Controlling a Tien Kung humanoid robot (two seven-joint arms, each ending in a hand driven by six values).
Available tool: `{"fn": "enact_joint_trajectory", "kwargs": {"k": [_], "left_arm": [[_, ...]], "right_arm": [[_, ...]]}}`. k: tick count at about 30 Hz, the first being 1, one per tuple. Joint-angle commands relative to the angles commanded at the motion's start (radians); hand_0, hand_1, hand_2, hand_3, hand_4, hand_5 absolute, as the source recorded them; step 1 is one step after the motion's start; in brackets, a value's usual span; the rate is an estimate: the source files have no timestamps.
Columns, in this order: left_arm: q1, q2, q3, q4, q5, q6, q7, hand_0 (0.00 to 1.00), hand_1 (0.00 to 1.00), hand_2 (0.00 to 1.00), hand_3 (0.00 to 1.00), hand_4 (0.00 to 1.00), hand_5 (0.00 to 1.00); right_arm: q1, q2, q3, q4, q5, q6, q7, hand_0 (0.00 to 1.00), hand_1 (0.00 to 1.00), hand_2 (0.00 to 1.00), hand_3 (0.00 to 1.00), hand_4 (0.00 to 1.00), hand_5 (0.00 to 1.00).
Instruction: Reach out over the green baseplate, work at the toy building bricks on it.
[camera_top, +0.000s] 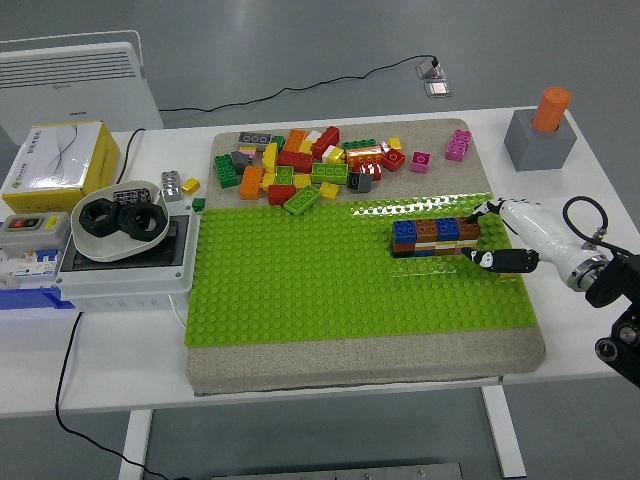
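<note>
On the green baseplate, a short wall of stacked bricks stands assembled near the right edge, pinched at its end by the robot's right hand, while a loose brick pile awaits beyond.

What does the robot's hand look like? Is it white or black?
Both. The right hand has a smooth white shell on its back and black fingertips. Behind it sits a silver wrist ring, a black cable curls in a loop above the wrist, and the arm beyond is black. The left arm doesn't show.
</note>
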Motion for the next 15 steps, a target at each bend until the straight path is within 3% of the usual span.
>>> {"fn": "enact_joint_trajectory", "kwargs": {"k": [7,9,15], "left_arm": [[0.002,-0.001,0.0,0.0,0.0,0.001,0.001,0.621,0.492,0.603,0.728,0.998,0.998],[0.002,-0.001,-0.001,0.0,0.001,0.001,0.001,0.622,0.491,0.602,0.728,0.998,0.998],[0.003,-0.002,0.001,0.0,0.0,0.003,0.001,0.622,0.491,0.602,0.728,0.998,0.998]], "right_arm": [[-0.026,-0.017,0.022,0.045,0.135,-0.036,0.04,0.868,0.847,0.834,0.654,0.726,0.446],[-0.043,-0.024,0.044,0.066,0.164,-0.047,0.049,0.864,0.843,0.829,0.658,0.727,0.401],[-0.102,-0.046,0.116,0.078,0.153,-0.051,0.042,0.863,0.841,0.825,0.658,0.726,0.374]]}}
